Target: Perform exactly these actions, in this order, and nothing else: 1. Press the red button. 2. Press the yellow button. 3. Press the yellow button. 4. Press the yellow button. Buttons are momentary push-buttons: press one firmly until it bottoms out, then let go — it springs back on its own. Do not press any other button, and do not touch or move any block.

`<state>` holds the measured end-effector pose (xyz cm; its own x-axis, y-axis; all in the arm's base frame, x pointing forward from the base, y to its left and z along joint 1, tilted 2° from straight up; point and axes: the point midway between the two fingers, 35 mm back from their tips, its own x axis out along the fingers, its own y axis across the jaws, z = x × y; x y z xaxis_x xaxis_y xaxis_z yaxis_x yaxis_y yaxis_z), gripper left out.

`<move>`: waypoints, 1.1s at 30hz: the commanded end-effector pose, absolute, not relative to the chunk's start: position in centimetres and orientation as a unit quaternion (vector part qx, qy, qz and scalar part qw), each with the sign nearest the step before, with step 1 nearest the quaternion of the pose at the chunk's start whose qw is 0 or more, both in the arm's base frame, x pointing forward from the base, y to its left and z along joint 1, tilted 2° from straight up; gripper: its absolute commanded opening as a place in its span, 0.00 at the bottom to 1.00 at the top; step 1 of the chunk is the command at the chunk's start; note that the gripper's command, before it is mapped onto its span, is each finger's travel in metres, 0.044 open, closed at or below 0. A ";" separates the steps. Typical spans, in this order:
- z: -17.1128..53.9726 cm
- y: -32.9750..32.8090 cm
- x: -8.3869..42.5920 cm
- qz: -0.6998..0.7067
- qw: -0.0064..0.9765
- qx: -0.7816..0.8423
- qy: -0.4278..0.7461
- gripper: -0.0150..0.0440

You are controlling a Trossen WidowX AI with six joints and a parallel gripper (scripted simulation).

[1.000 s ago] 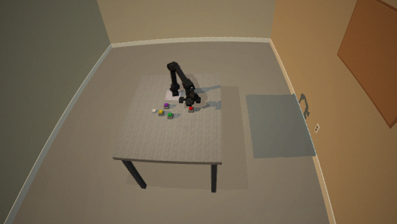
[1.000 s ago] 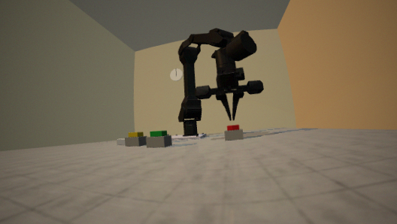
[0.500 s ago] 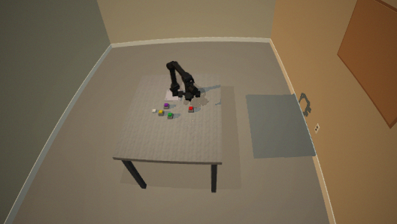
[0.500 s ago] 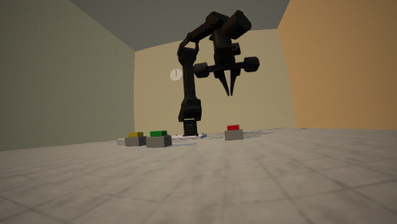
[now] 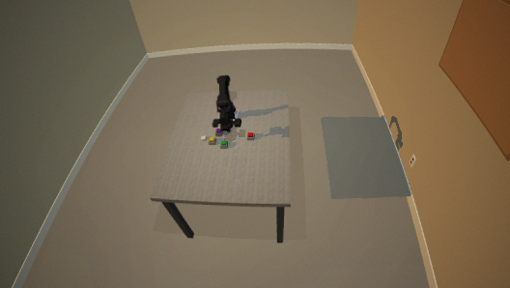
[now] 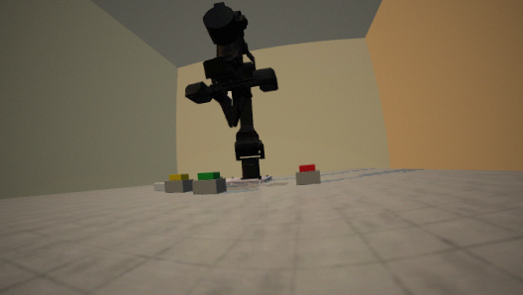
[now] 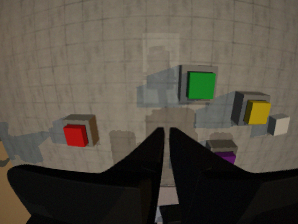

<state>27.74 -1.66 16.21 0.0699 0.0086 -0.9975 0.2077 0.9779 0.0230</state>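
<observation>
The red button (image 5: 250, 135) (image 6: 307, 168) (image 7: 76, 135) stands on a grey base, to the left in the wrist view, with its cap raised. The yellow button (image 5: 212, 140) (image 6: 178, 177) (image 7: 258, 112) stands on its own grey base, to the right in the wrist view, cap raised. My gripper (image 6: 233, 125) (image 7: 166, 133) is shut with nothing between its fingertips. It hangs well above the table, between the red button and the group with the yellow one, touching no button. In the top view the fingertips are too small and dark to make out.
A green button (image 5: 223, 143) (image 6: 208, 175) (image 7: 201, 85) stands beside the yellow one. A purple button (image 5: 218, 130) (image 7: 226, 158) is nearer the arm, partly behind a finger in the wrist view. A small white block (image 5: 203, 138) (image 6: 158, 186) (image 7: 279, 125) lies just beyond the yellow button.
</observation>
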 end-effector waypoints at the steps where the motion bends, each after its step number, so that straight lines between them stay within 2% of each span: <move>1: 16.3 -7.1 26.9 -0.069 0.728 0.075 0.678 0.29; 8: 16.3 -14.9 23.5 -0.073 0.723 0.068 0.684 0.29; 14: 16.1 -15.1 23.4 -0.073 0.723 0.068 0.684 0.29; 20: 10.3 -15.2 23.7 -0.073 0.723 0.068 0.684 0.29; 33: 8.9 -15.2 23.8 -0.073 0.723 0.068 0.684 0.29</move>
<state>23.87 -15.29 9.67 0.0593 -0.0189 -0.9981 0.2049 0.9788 -0.0064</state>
